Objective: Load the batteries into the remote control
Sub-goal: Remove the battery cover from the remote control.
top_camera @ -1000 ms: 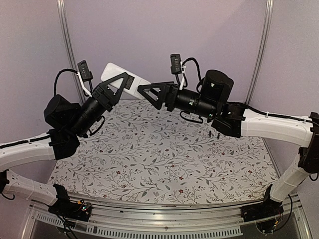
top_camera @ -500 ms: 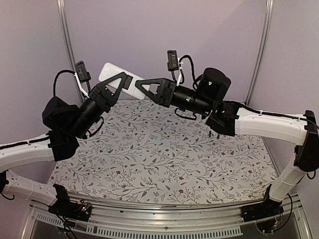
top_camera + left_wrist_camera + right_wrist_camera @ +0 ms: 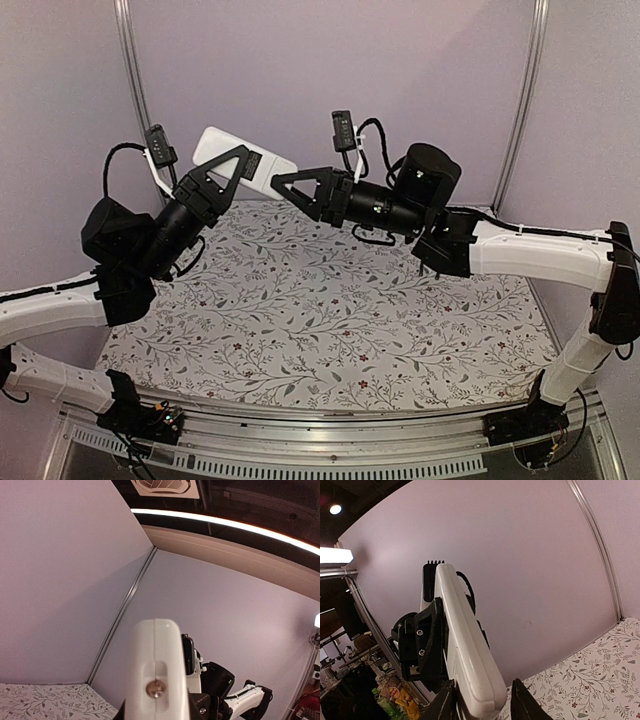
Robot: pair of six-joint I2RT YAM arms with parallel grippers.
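Top external, 1 remote control (image 3: 215, 148) in L end effector (image 3: 244, 158), R end effector (image 3: 278, 181) unclear

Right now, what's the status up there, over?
Left pincer shut on the remote control, raised above the table. Right pincer straddling its free end, grip unclear. Two batteries in sight. Nothing blocking.

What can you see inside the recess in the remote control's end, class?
In the left wrist view the remote control shows a shallow recess holding one small round metal piece, nothing else. What lies deeper is covered by its white shell.
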